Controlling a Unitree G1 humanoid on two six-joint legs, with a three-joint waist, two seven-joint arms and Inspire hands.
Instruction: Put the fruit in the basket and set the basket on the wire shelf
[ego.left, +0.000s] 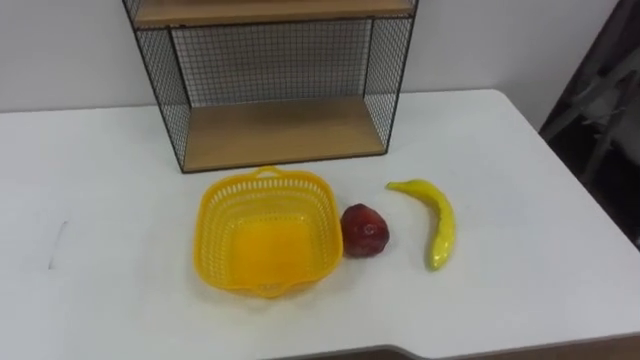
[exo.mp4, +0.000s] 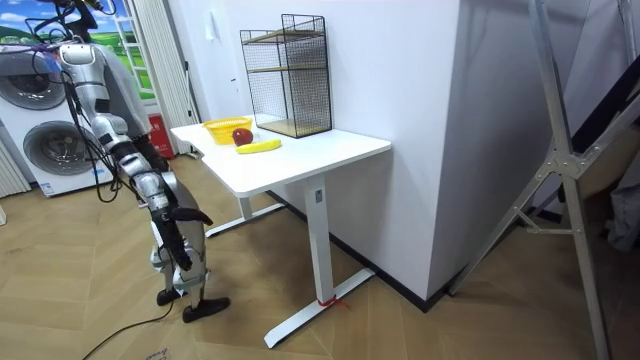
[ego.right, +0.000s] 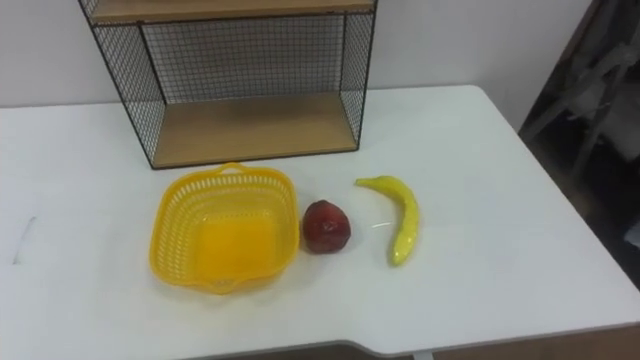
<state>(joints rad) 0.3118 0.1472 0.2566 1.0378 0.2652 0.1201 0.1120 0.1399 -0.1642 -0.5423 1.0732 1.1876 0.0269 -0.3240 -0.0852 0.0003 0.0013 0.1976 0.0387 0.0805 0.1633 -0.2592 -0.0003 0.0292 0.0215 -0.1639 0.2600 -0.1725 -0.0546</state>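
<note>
A yellow plastic lattice basket (ego.right: 164, 240) sits on the white table (ego.right: 500, 180). A dark red round fruit (ego.right: 326, 227) lies just beside it, with a curved yellow banana (ego.right: 402, 215) near. A black wire shelf with wooden boards (ego.right: 250, 128) stands behind.

You see a white desk (ego.left: 560, 280) under bright, even light that seems to come from overhead. Soft, faint shadows hug the basket (ego.left: 266, 232) and banana (ego.left: 437, 220). The basket's floor glows. The right edge falls dim.

A white table (ego.left: 100, 300) stands near a washing machine (exo.mp4: 50, 155).
</note>
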